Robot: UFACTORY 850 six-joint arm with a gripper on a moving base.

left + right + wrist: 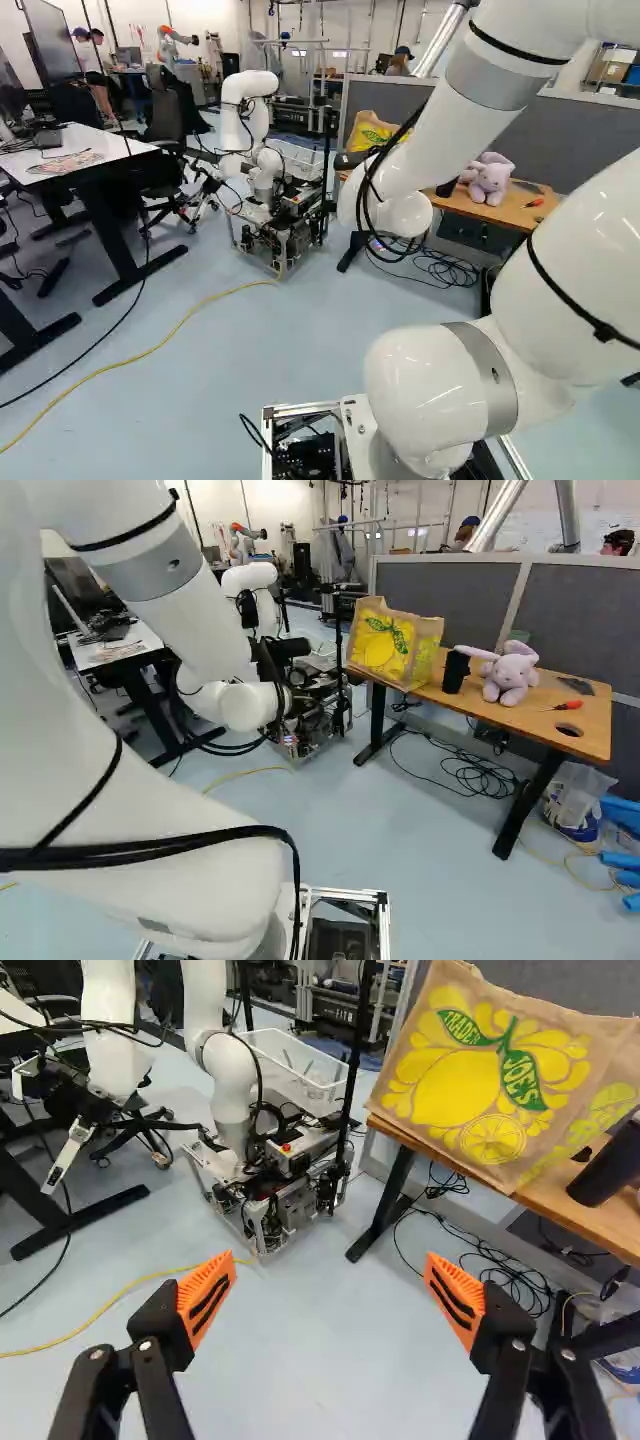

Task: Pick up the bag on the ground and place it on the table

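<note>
1. The white arm (170, 570) goes up and then bends down and out in front, with the black gripper (280, 665) at its end.
2. In the wrist view the gripper (330, 1285) is wide open. Its two orange pads (207, 1295) are far apart, and it has hold of nothing. Past the pads you can see pale floor (320, 1360).
3. The paper bag (485, 1070) is up on the wooden table (480, 705), ahead of the gripper and to its right. It is not on the ground. It stands upright near the edge, at the end of the table closest to the gripper, and has big yellow lemons and green leaves on it.
4. More to the right of the gripper, a black cup (455, 672) stands just beside the bag.
5. Past the cup, a pink bunny toy (510, 675) sits on the table. Past the bunny lies a red screwdriver (568, 705).
6. Under the table, ahead and right of the gripper, black wires (505, 1275) lie in loops on the floor.
7. Ahead of the gripper and a bit left is another robot (230, 1090), with a white bin (295, 1065) by it.
8. A yellow cord (110, 1305) runs over the floor, off to the left.
</note>
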